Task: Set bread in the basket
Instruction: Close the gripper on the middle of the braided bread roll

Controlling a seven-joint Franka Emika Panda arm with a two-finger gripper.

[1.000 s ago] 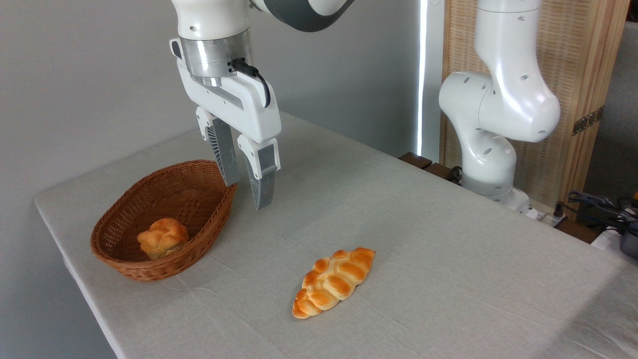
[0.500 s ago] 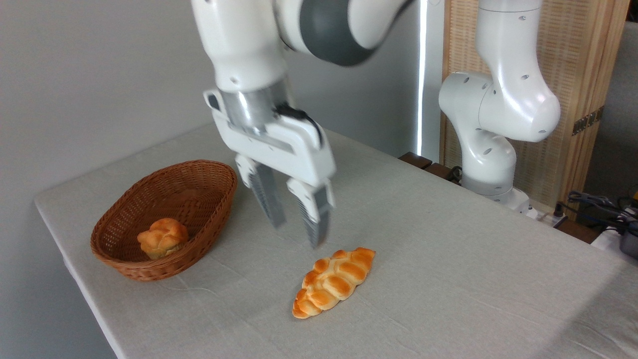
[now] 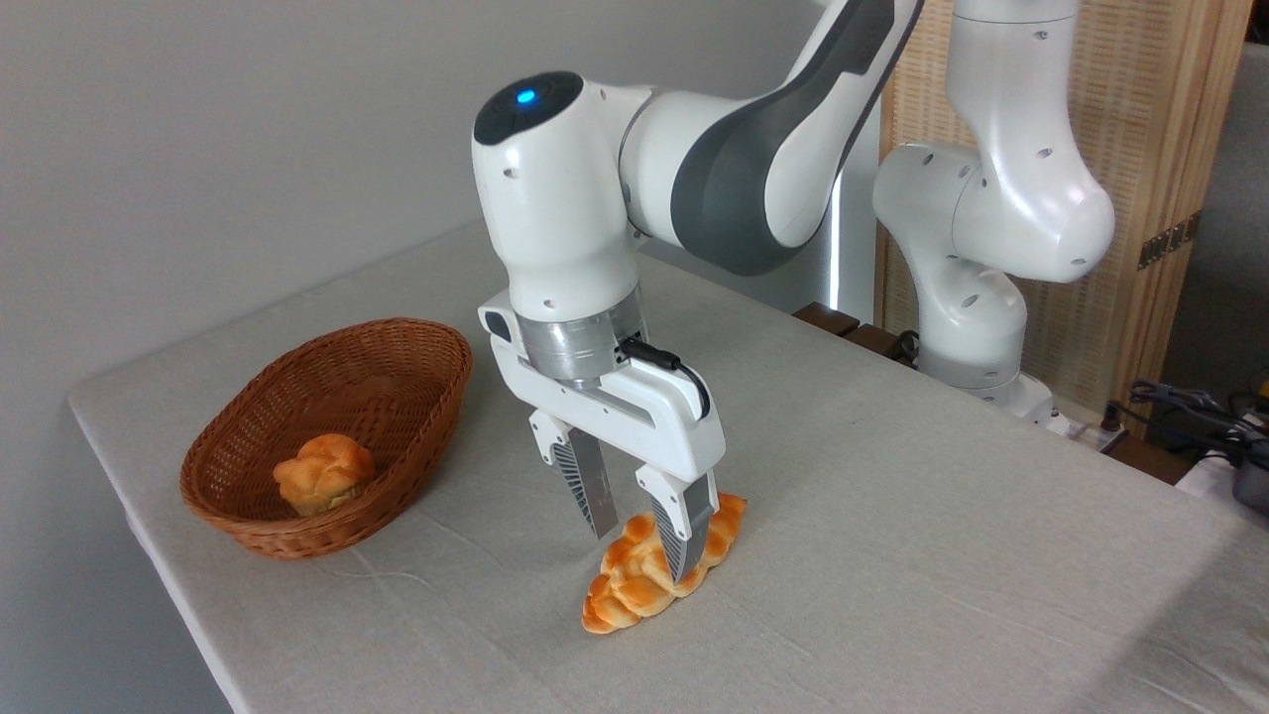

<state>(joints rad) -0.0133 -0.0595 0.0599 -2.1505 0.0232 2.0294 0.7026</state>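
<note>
Table: grey cloth-covered table (image 3: 892,555) under a plain grey wall, with a slatted wooden screen at the back right.
Gripper: gripper (image 3: 642,551) points straight down over the loaf, jaws spread apart, nothing held.
Fingers: front finger (image 3: 686,540) sits in front of the loaf's middle and hides part of the crust; rear finger (image 3: 591,486) hangs at the loaf's far-left side. Whether either one touches the crust, I cannot tell.
Straddle: the two fingers stand on either side of the loaf, across its width.
Bread: bread (image 3: 634,595) lies flat on the cloth, near the front edge, in the middle of the view.
Long axis: runs diagonally, one tapered end at the lower left towards the camera, the other at the upper right, peeking out behind the front finger.
Arm: white and grey arm (image 3: 694,178) reaches in from the upper right, blue light lit on its top joint.
Basket: basket (image 3: 397,446) sits on the table to the left, well apart from the loaf, long axis also diagonal.
Bun: small knotted bun (image 3: 324,474) rests inside the basket, at its near end.
Base: arm's white base column (image 3: 981,248) stands at the table's far right edge, cables beside it.
</note>
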